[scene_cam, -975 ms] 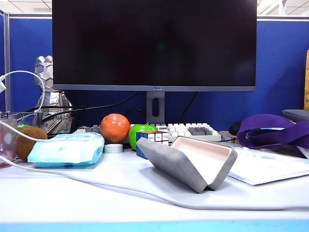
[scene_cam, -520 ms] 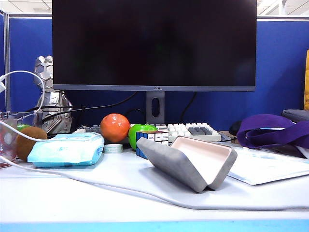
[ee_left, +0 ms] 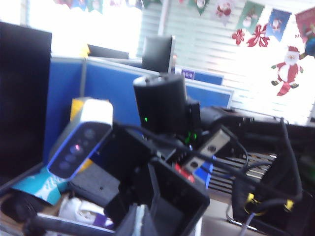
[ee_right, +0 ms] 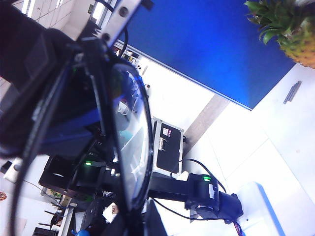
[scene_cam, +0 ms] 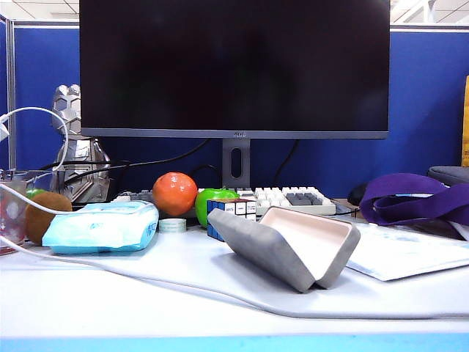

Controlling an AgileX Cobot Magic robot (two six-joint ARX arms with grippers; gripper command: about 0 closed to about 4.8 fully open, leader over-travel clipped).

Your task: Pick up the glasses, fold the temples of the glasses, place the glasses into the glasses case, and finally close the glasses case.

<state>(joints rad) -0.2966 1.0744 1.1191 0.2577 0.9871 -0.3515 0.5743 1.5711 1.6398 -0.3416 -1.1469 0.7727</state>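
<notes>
Grey felt clamshell glasses case (scene_cam: 289, 246) lies open on surface (scene_cam: 146, 293), beige lining showing; right tool (ee_right: 129, 222) pinches thin-framed glasses (ee_right: 129, 147); left tool (ee_left: 142, 221) shut, empty.

We find no change across the exterior views: nothing on the white table (scene_cam: 110, 301) has shifted, arrived or gone. The oblong grey felt glasses case (scene_cam: 286, 246) with its pale beige lining lies open in the same place and at the same tilt. Neither pincer appears in any exterior picture, and the wrist views have no earlier pictures, so we cannot tell any change for the arms.
</notes>
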